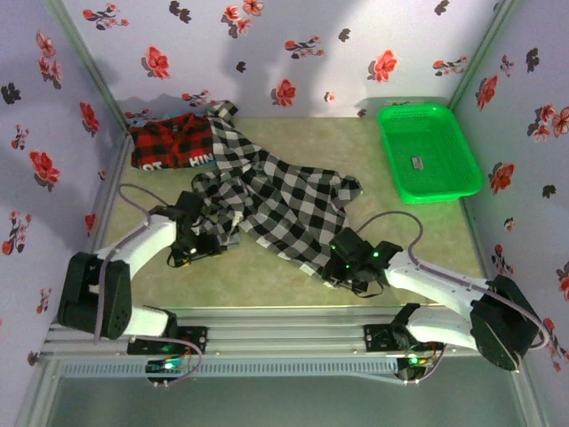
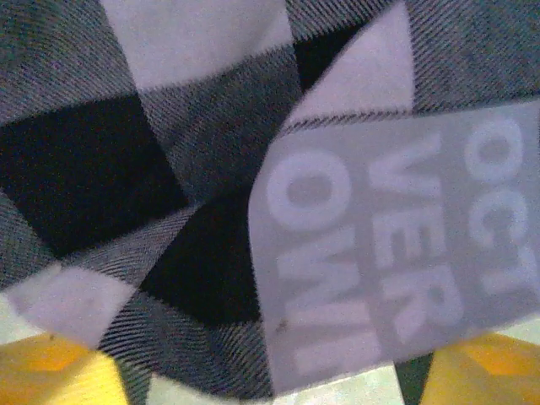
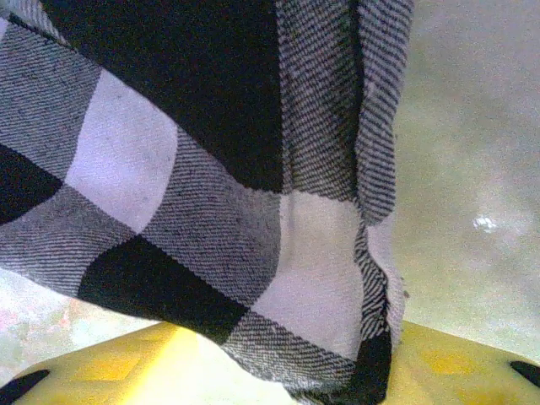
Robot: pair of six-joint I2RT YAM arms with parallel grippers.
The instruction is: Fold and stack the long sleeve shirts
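You had folded nothing yet: the checked shirt (image 1: 276, 200) lay rumpled against the red shirt (image 1: 169, 142), left gripper (image 1: 212, 238) spread on checked cloth, right gripper (image 1: 338, 261) half open around its edge, not yet holding it.

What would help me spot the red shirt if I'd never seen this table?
Go to the table's far left corner, by the flowered wall. The red shirt lies there, next to the checked shirt. It alone is red-and-black plaid with white lettering.

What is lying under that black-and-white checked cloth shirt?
The checked shirt overlaps a red-and-black plaid cloth shirt with white lettering, covering part of it. Anything else beneath is hidden.
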